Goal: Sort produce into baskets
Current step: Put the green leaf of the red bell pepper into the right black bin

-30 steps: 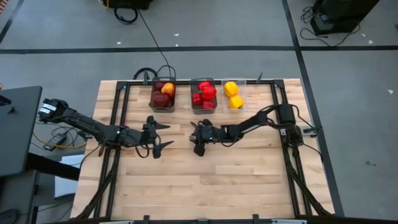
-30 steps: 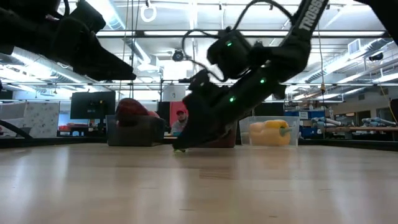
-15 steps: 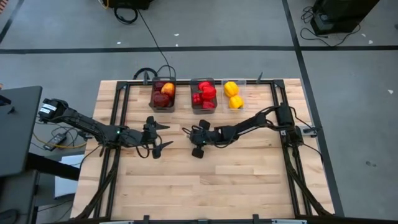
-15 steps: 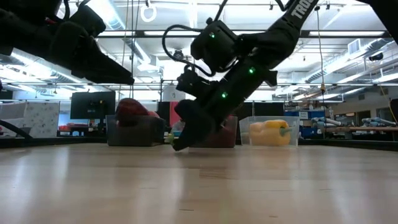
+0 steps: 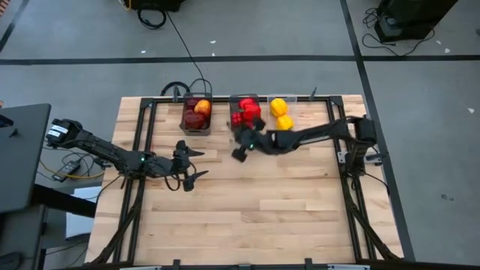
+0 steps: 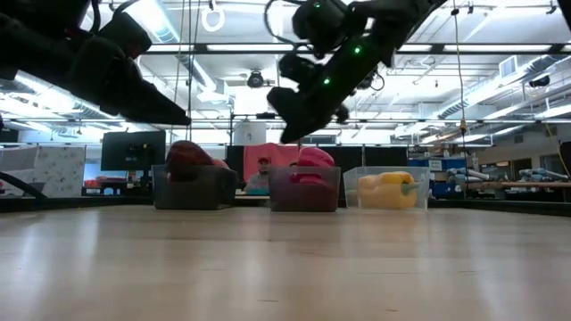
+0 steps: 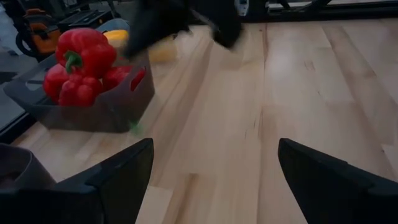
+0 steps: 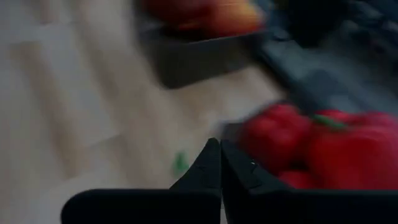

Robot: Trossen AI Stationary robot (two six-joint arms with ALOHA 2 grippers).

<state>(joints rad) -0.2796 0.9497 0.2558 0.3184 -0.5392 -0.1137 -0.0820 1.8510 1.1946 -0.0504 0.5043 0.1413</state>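
Observation:
Three baskets stand in a row at the table's far edge. The left dark-grey basket (image 5: 196,114) holds dark red and red-yellow apples. The middle dark-grey basket (image 5: 246,114) holds red bell peppers (image 7: 84,53). The nearly clear right basket (image 5: 281,114) holds two yellow peppers (image 6: 385,189). My right gripper (image 5: 238,154) is shut and empty. It hangs in the air just in front of the middle basket and also shows in its own wrist view (image 8: 218,149). My left gripper (image 5: 199,163) is open and empty above the table's left middle and also shows in its wrist view (image 7: 214,168).
A small green scrap (image 7: 134,127) lies on the wooden table beside the middle basket's near side. Black frame rails (image 5: 142,135) run along the table's left, right and far sides. Bare wood (image 5: 247,217) spreads toward the near edge.
My right gripper has risen off the table and gone toward the far edge, up to the middle basket, and has shut.

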